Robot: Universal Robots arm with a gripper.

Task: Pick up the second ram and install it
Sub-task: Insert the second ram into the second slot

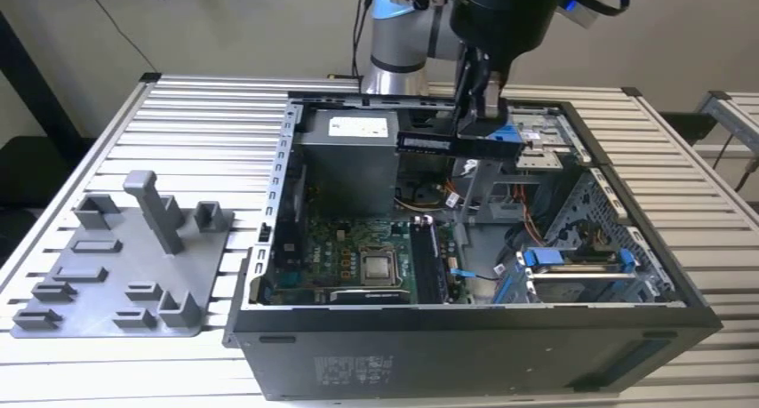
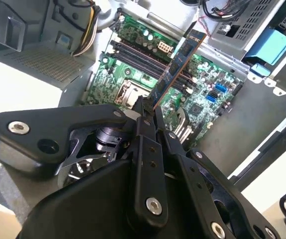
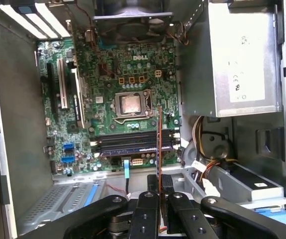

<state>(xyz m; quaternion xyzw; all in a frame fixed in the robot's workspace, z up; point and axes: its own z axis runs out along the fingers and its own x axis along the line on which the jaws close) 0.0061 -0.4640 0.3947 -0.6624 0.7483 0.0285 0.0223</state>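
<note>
- The gripper (image 1: pixel 479 131) hangs over the open case (image 1: pixel 475 355) with its fingers pinched shut on the ram (image 1: pixel 436 143). The stick is up in the air above the case, touching nothing inside.
- From the exterior view the ram lies level across the far end of the case. In the first wrist view the ram (image 3: pixel 159 144) is edge-on, a thin line pointing down into the case.
- Below it in the case is the green motherboard (image 3: pixel 108 84), with long dark memory slots (image 3: pixel 128 144) and a square shiny CPU socket (image 3: pixel 129 104).
- A bundle of yellow and orange wires (image 3: pixel 198 130) sits just beside the slots.
- A boxy grey metal power supply (image 1: pixel 344 155) fills the case's far corner, near one end of the ram.
- There are blue plastic bits (image 1: pixel 543 257) on the side of the case toward the exterior view's right.
- Outside the case, on the exterior view's left, a matte grey plastic tray (image 1: pixel 119 324) with blocks and a tall post sits on the ribbed aluminium table (image 1: pixel 202 115).
- The gripper's links are matte black, dotted with silver screws.
</note>
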